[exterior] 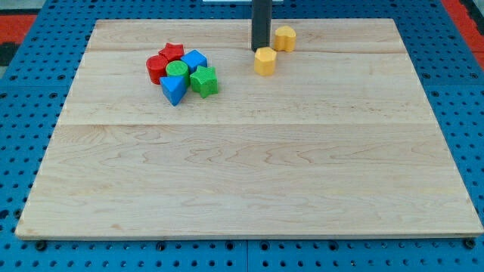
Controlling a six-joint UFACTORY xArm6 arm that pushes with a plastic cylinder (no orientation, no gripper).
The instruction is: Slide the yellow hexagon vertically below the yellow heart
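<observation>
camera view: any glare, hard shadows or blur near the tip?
Camera view: even, soft light, no glare on the wooden board; only faint shadows under the blocks; my tip and both yellow blocks look sharp; the rod is cropped at the view's top.

- Pale wooden board (249,174) on a blue perforated base (30,113).
- Two yellow blocks (265,60), (285,38) near the view's top.
- Cluster of red (157,68), green (203,80) and blue (173,89) blocks at upper left.

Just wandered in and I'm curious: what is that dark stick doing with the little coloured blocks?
It's a robot arm's rod. My tip is moving beside two yellow blocks near the view's top, touching or nearly touching the lower yellow block; the upper yellow block sits to its right. A red, green and blue cluster lies apart, leftward.
</observation>
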